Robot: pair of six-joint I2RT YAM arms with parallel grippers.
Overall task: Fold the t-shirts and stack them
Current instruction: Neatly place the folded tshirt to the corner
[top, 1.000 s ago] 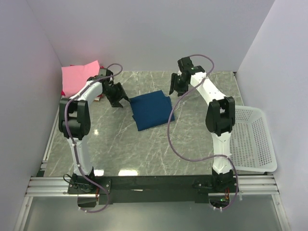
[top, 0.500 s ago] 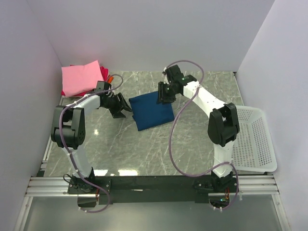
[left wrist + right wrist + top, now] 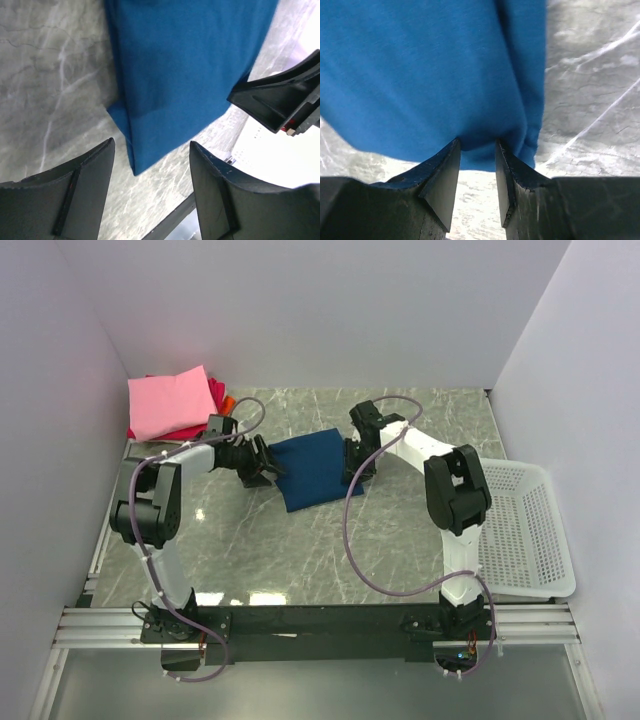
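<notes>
The dark blue t-shirt [image 3: 315,472] lies folded on the marble table [image 3: 300,540], and its white print does not show. My left gripper [image 3: 268,468] is open at the shirt's left edge; in the left wrist view its fingers [image 3: 87,185] straddle the shirt's near corner [image 3: 150,145] without touching it. My right gripper [image 3: 356,468] is at the shirt's right edge, and in the right wrist view its fingertips [image 3: 451,155] pinch the blue cloth's [image 3: 430,75] edge between them. The folded pink shirt [image 3: 168,402] tops the magenta-red [image 3: 215,392] and orange [image 3: 229,401] ones at the back left.
A white mesh basket [image 3: 525,530] stands off the table's right edge. Grey walls close in the left, back and right sides. The right gripper's black fingers [image 3: 280,100] show past the shirt in the left wrist view.
Both arms have come down and inward to the blue shirt. The left gripper has slid right to its left edge. The right gripper has moved from the far edge to the right edge.
</notes>
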